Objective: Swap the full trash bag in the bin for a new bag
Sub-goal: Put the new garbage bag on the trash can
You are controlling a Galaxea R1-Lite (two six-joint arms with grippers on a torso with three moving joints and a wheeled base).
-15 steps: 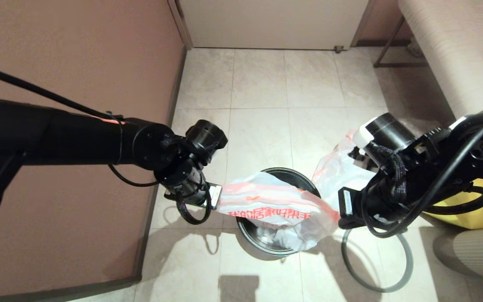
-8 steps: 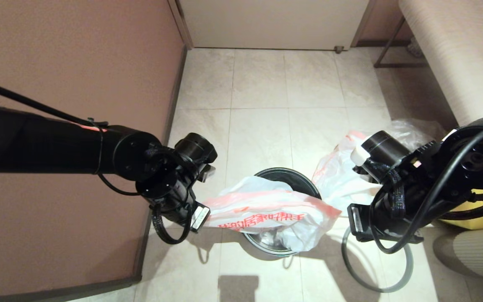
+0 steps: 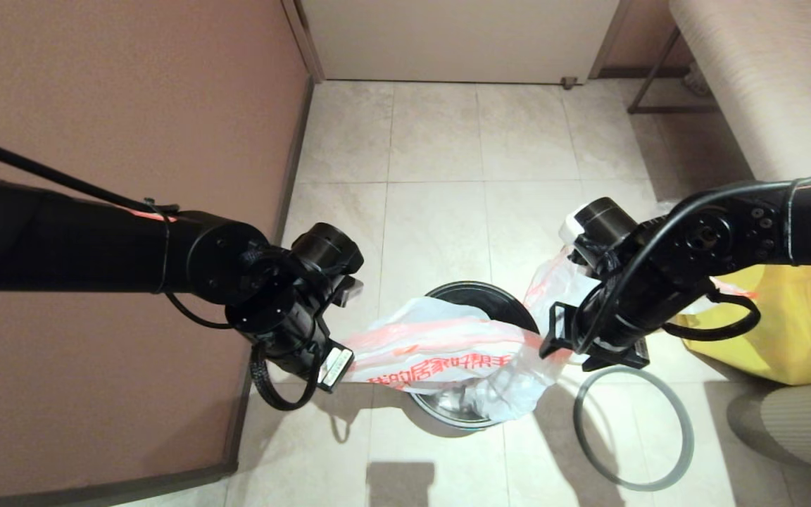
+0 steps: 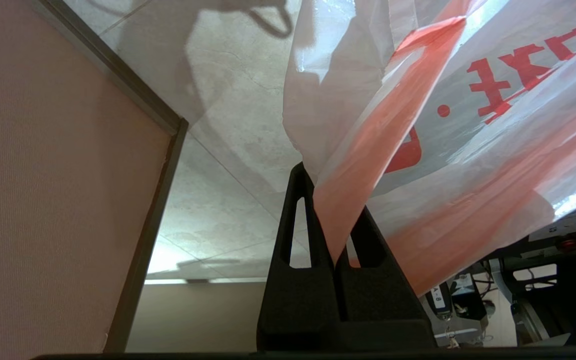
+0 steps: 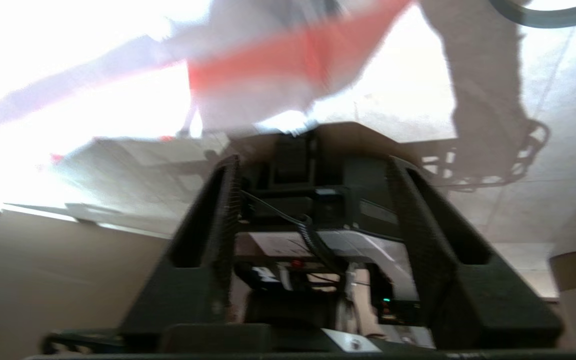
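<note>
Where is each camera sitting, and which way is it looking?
Head view: up on the head, looking down at the floor, the bin and both arms.
Left wrist view: behind the left gripper, which pinches the new bag.
Right wrist view: behind the open right gripper, facing the bag's other end.
All three share the bag; the head view also shows the grey ring and yellow tote.
</note>
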